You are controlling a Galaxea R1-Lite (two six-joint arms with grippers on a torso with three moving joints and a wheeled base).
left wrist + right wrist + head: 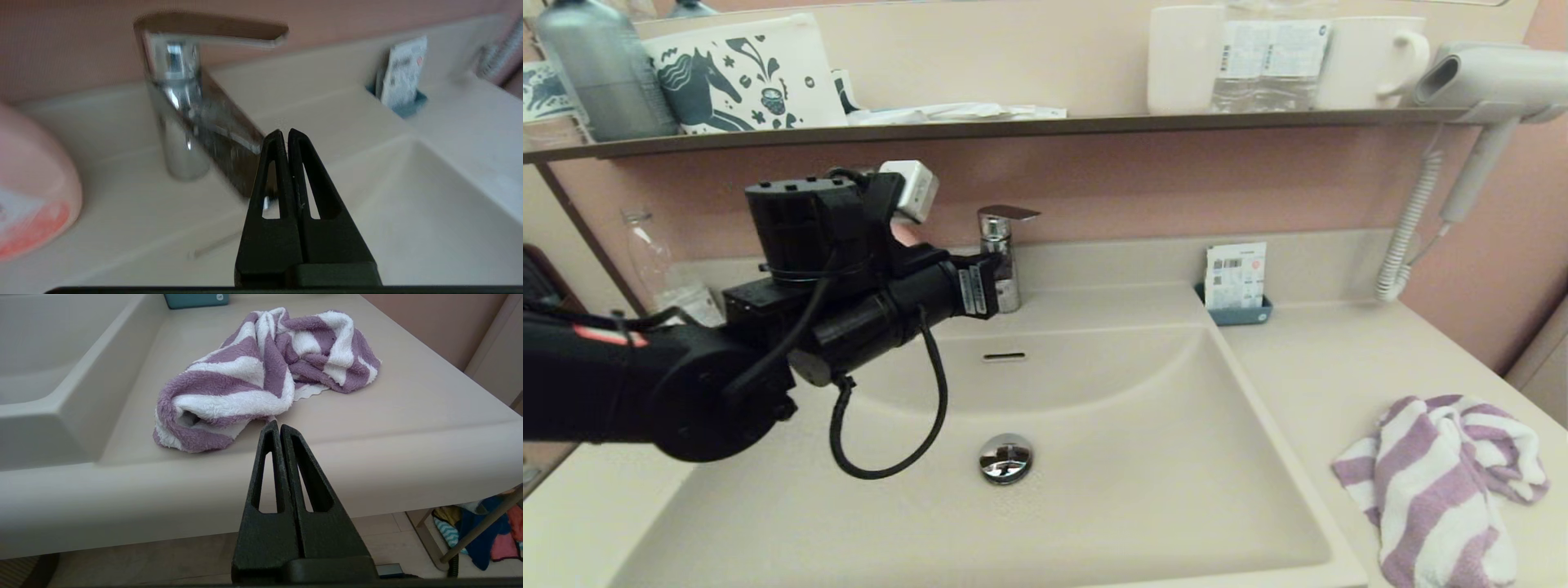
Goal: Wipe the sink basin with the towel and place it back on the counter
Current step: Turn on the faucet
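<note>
The purple and white striped towel (1441, 482) (265, 375) lies crumpled on the beige counter (1307, 367) to the right of the sink basin (1135, 490). The basin holds a chrome drain plug (1005, 457) and an overflow slot (1004, 356). My left gripper (284, 132) is shut and empty, raised over the basin's back left, close beside the chrome faucet (1001, 257) (179, 106). My right gripper (279, 424) is shut and empty, in front of the counter's front edge (367, 473), short of the towel; it is out of the head view.
A blue soap dish with a paper packet (1236, 286) stands at the counter's back. A hair dryer (1486, 90) with coiled cord hangs on the right wall. The dark shelf (1013, 126) above carries cups, a bottle and a pouch. A clear bottle (662, 269) stands at the left.
</note>
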